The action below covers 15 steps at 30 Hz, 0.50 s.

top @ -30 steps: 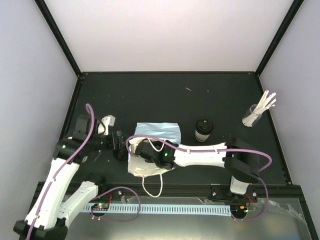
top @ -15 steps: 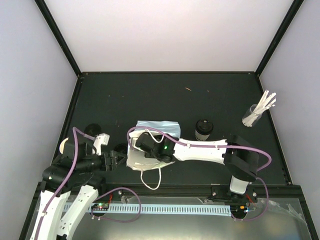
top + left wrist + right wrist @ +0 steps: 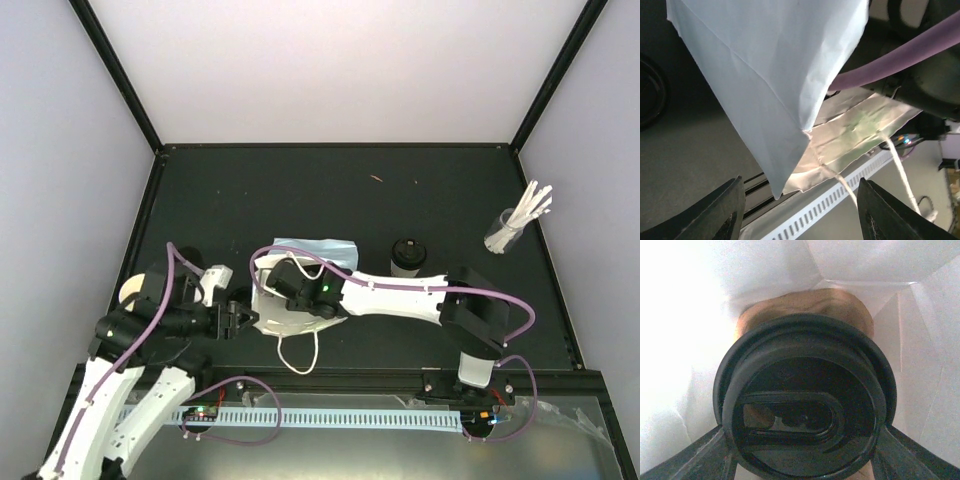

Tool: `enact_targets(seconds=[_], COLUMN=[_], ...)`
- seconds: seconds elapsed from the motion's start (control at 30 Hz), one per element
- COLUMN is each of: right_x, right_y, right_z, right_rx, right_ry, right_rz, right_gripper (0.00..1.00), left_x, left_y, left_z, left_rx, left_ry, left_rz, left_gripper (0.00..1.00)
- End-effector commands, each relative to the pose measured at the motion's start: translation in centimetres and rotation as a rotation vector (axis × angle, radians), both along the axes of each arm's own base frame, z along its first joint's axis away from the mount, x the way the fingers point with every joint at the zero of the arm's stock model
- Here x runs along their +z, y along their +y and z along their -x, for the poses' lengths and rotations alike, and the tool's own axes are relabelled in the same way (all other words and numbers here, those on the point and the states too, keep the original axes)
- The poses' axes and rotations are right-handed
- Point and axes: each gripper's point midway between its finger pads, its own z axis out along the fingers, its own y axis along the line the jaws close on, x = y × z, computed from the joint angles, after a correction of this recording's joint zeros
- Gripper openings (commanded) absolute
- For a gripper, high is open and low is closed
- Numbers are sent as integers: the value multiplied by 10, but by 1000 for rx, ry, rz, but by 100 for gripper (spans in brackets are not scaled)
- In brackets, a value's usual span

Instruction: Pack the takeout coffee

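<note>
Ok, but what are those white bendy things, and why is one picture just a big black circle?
Those white bendy things are two robot arms bolted to a dark table. The wide picture looks down from above. The other two come from little cameras on the arms' wrists. The big black circle is the lid of a coffee cup. The right gripper seems to hold it inside a paper bag, with a brown cup tray behind it. The left gripper is open, with the bag's edge just in front of it. Another cup and a glass of white sticks stand on the table.
</note>
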Motion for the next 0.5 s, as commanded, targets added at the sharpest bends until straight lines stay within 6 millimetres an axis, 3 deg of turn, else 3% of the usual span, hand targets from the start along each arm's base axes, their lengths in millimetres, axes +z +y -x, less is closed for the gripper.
enact_targets(seconds=[0.0, 0.17, 0.33, 0.47], right_x=[-46, -51, -53, -46], right_y=[-23, -23, -25, -25], right_z=[12, 12, 7, -1], right_rx=[2, -2, -20, -38], right_ry=[144, 179, 200, 192], right_rz=[137, 146, 152, 151], right_gripper=[43, 43, 43, 43], left_x=[-1, -1, 9, 2], left_y=[3, -5, 2, 1], left_z=[-13, -33, -55, -61], left_rx=[12, 21, 86, 79], left_ry=[-24, -43, -74, -25], left_rz=[-108, -241, -360, -420], left_gripper=[63, 59, 35, 16])
